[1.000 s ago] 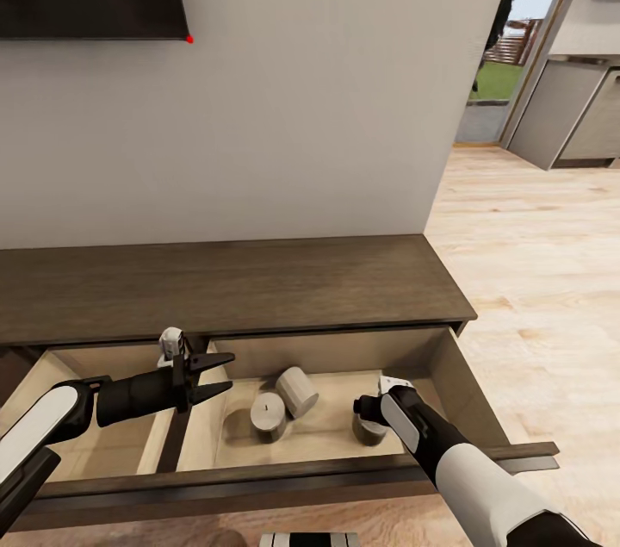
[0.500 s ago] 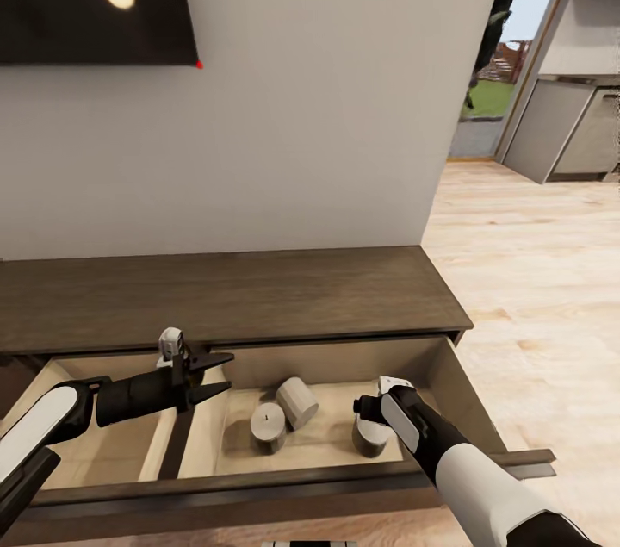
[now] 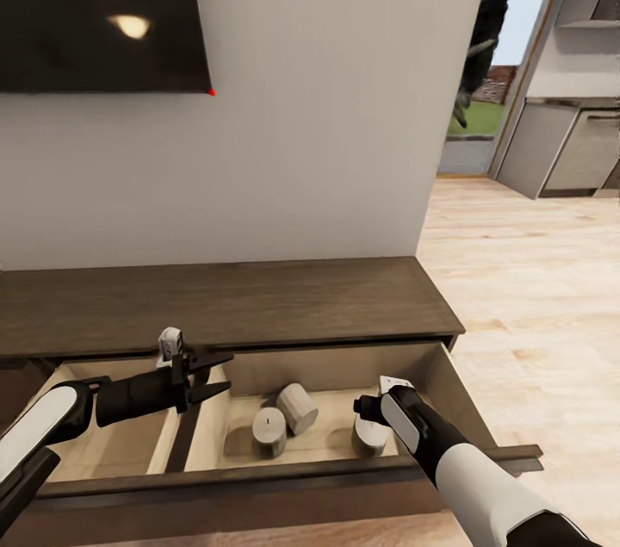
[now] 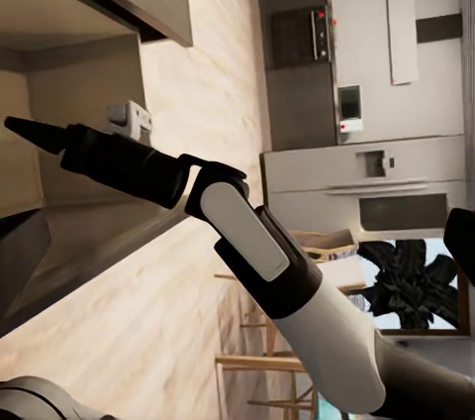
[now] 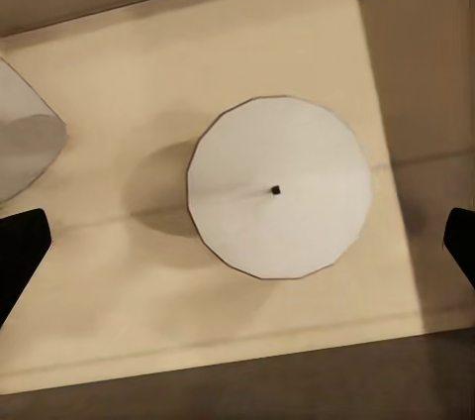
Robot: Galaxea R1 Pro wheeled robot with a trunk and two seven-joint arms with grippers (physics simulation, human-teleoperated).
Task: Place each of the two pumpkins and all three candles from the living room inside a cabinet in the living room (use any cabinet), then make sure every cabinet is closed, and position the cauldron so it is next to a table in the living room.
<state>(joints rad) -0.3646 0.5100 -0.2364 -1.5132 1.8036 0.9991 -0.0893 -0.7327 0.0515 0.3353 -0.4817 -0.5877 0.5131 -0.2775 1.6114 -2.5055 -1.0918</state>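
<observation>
I am tipping my head up; nothing in the open cabinet [image 3: 258, 306] drawer is moving. All three candles [image 3: 269, 432] are sitting inside. My right gripper [image 3: 368, 409] is hanging over one with jaws wide and empty. My left gripper [image 3: 211, 373] is open too.

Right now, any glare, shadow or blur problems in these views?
Head view: lamp glare on the dark wall screen; the candles in the cabinet drawer are sharp. Right wrist view: one candle crisp, soft shadow beside it. Left wrist view: sharp, no glare.
</observation>
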